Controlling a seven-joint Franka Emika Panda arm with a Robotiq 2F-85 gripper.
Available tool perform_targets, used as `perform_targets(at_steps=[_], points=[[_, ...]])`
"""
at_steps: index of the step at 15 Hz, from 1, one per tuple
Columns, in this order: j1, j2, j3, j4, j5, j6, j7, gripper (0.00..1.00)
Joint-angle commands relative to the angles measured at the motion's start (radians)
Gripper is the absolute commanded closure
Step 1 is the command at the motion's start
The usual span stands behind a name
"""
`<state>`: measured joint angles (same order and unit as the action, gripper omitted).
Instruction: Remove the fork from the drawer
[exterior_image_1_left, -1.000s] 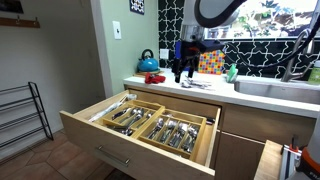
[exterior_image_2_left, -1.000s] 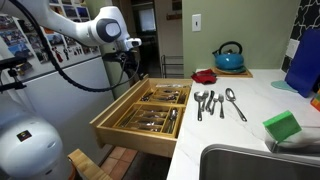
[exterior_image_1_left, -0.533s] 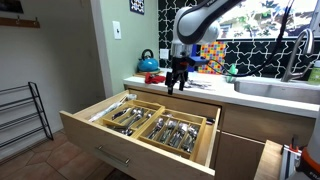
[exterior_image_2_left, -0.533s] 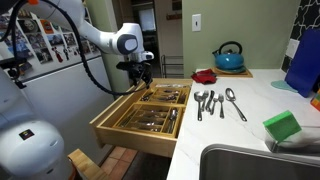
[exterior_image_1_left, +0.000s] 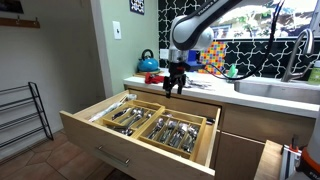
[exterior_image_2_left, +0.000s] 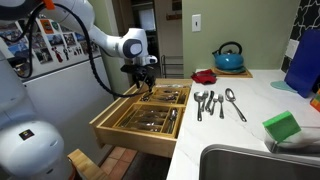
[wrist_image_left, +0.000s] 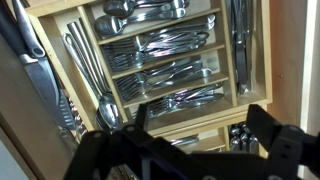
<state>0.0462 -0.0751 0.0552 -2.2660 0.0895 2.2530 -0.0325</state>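
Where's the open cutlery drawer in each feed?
Exterior view: the drawer, lower centre, pulled open toward camera.
Exterior view: drawer, left of centre, beside the counter.
Wrist view: drawer fills the frame, seen from above.
Shared landmark: the claw, above the drawer in all three.

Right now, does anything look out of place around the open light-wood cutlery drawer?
Only mildly: several metal utensils lie loose on the white countertop instead of in the light-wood drawer. Inside it, the cutlery sits sorted in its compartments; nothing looks spilled or damaged.
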Motion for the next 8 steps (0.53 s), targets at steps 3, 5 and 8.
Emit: perform_targets(at_steps=[3, 5, 8], points=[[0.006, 0.027, 0.002, 0.02, -0.009, 0.017, 0.013, 0.0], [0.011, 0.078, 0.007, 0.061, -0.007, 0.012, 0.002, 0.0], [0.016, 0.157, 0.01, 0.116, 0.006, 0.005, -0.027, 0.0]])
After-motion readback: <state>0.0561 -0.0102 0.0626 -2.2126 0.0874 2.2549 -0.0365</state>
